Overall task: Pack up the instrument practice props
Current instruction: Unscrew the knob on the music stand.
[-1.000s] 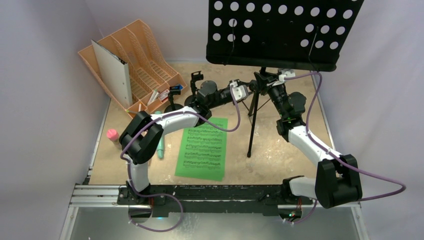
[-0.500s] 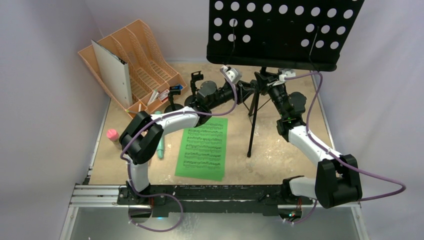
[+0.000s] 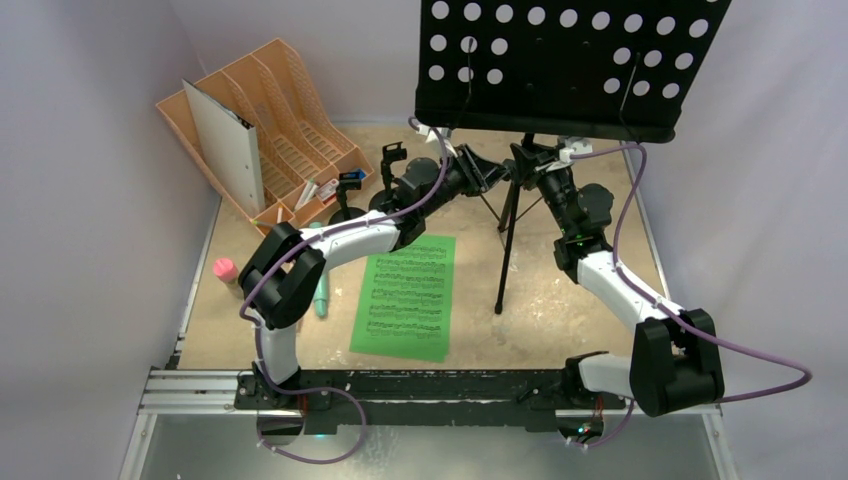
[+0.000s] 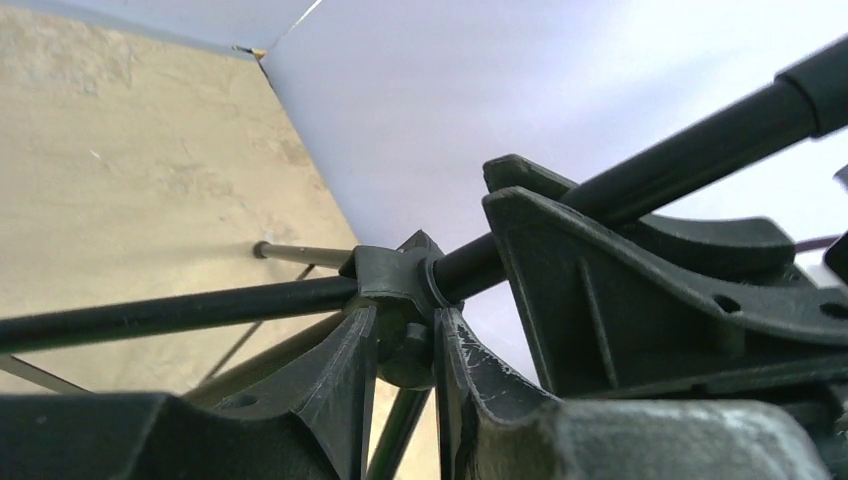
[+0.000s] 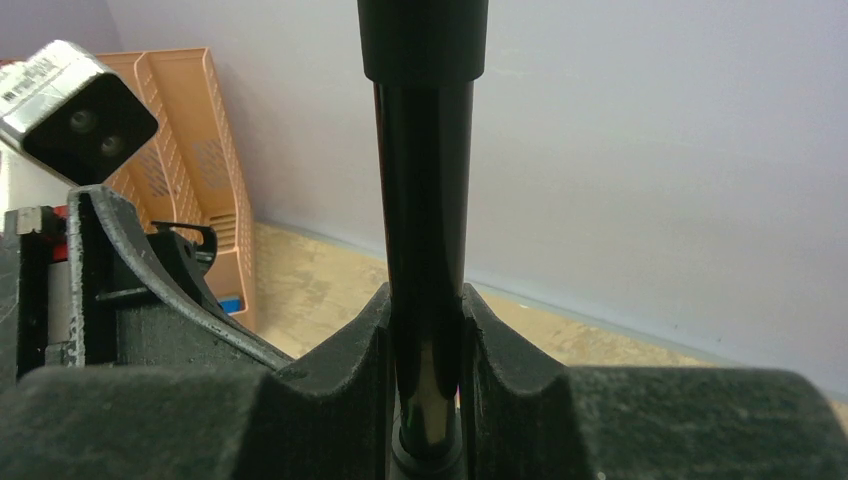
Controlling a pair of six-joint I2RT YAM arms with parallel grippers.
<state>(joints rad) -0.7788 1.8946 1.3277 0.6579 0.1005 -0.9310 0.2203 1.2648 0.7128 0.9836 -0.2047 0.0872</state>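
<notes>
A pink toy microphone (image 3: 224, 268) sits near the left edge of the sand-coloured tabletop (image 3: 570, 305); behind it, an orange slotted plastic file rack (image 3: 312, 118) holds a grey binder (image 3: 225, 130) upright; a teal toy microphone (image 3: 321, 298) lies partly hidden under the left arm; two short black round-based clip poles (image 3: 347, 196) stand just beside the rack's near end; a green sheet-music page (image 3: 405, 297) lies flat at centre, between the two arms; the left gripper (image 4: 403, 335), stretched toward the rear, is clamped on the leg hub of the black tripod with perforated metal music desk (image 3: 570, 65), which stands upright right of centre, its desk high over the table; the right gripper (image 5: 425, 330) is clenched round the tripod's centre pole, just beneath a collar.
</notes>
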